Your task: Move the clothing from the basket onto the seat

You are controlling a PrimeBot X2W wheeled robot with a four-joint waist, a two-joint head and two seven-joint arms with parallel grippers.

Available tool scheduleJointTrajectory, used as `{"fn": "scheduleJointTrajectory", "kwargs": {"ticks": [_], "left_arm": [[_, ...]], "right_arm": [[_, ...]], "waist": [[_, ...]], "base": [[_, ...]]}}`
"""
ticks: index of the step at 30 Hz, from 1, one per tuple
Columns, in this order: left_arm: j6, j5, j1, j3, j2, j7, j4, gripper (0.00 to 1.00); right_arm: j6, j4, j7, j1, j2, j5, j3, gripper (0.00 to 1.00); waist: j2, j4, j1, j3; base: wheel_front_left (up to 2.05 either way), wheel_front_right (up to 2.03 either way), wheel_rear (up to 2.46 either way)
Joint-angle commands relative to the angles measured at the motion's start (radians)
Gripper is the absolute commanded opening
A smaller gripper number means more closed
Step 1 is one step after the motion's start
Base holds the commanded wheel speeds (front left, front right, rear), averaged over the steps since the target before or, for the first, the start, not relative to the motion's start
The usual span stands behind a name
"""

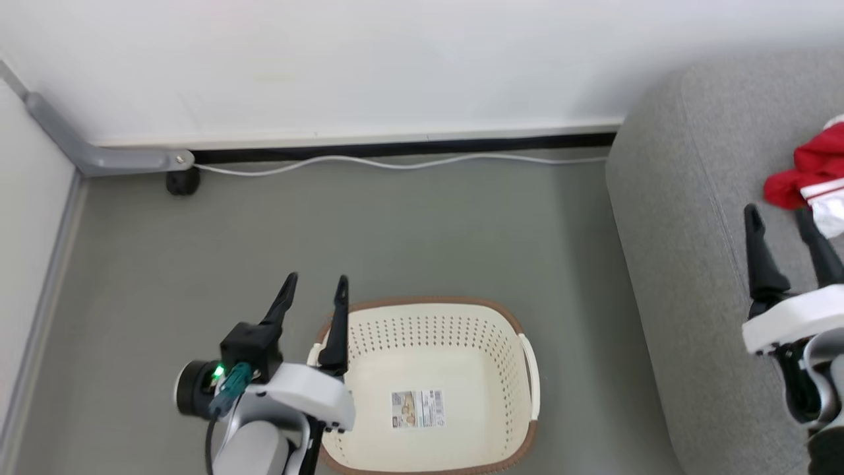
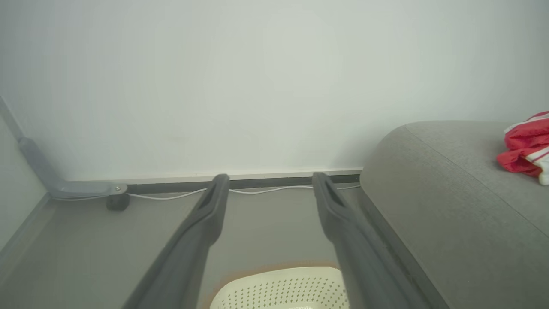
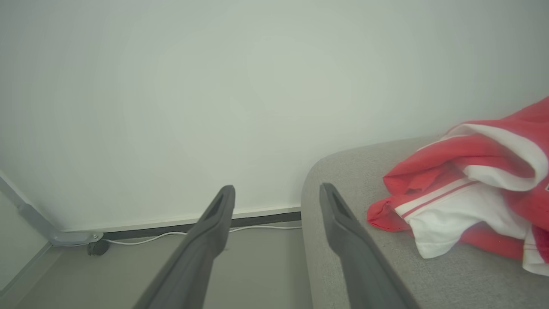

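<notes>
The red and white clothing [image 1: 814, 175] lies crumpled on the grey seat [image 1: 686, 251] at the right edge; it also appears as clothing [image 3: 467, 189] on the seat [image 3: 343, 171] and clothing [image 2: 526, 148] on the seat [image 2: 446, 193]. The cream basket [image 1: 432, 323] stands on the floor, holding nothing but a paper label [image 1: 417, 409]; its far wall shows as the basket [image 2: 279, 285]. My left gripper [image 1: 315, 284] is open above the basket's left rim, also seen as the left gripper [image 2: 270, 180]. My right gripper [image 1: 779, 214] hangs open over the seat, just short of the clothing, nothing between its fingers, as does the right gripper [image 3: 276, 191].
A white wall runs along the back with a dark skirting strip and a white cable [image 1: 395, 161] on the grey floor. A grey metal bar with a black caster [image 1: 181, 181] stands at the back left. A grey strip borders the floor's left side.
</notes>
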Motion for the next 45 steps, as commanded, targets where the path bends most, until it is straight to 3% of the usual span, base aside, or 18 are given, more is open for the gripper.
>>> {"fn": "scheduleJointTrajectory", "kwargs": {"ticks": [1, 12, 19, 45], "left_arm": [[-0.004, 0.016, 0.011, 0.053, 0.005, -0.005, -0.025, 1.00], [-0.027, 0.080, 0.151, 0.235, 0.005, -0.005, -0.038, 1.00], [-0.025, 0.090, 0.222, 0.301, 0.005, -0.005, -0.064, 1.00], [-0.004, 0.089, 0.282, 0.297, 0.005, -0.005, -0.117, 1.00]], "right_arm": [[0.001, -0.031, -0.006, 0.026, -0.005, -0.014, 0.016, 1.00], [0.001, -0.093, -0.006, 0.139, 0.078, -0.093, 0.023, 1.00], [0.001, -0.124, -0.006, 0.188, 0.112, -0.116, 0.029, 1.00], [0.001, -0.127, -0.006, 0.237, 0.118, -0.136, 0.049, 1.00]], "waist": [[-0.0001, 0.032, 0.0000, -0.045], [-0.0001, 0.050, 0.0000, -0.134], [-0.0001, 0.031, 0.0000, -0.164], [-0.0001, 0.013, 0.0000, -0.171]], "base": [[0.00, 0.00, 0.00], [0.00, 0.00, 0.00], [0.00, 0.00, 0.00], [0.00, 0.00, 0.00]]}}
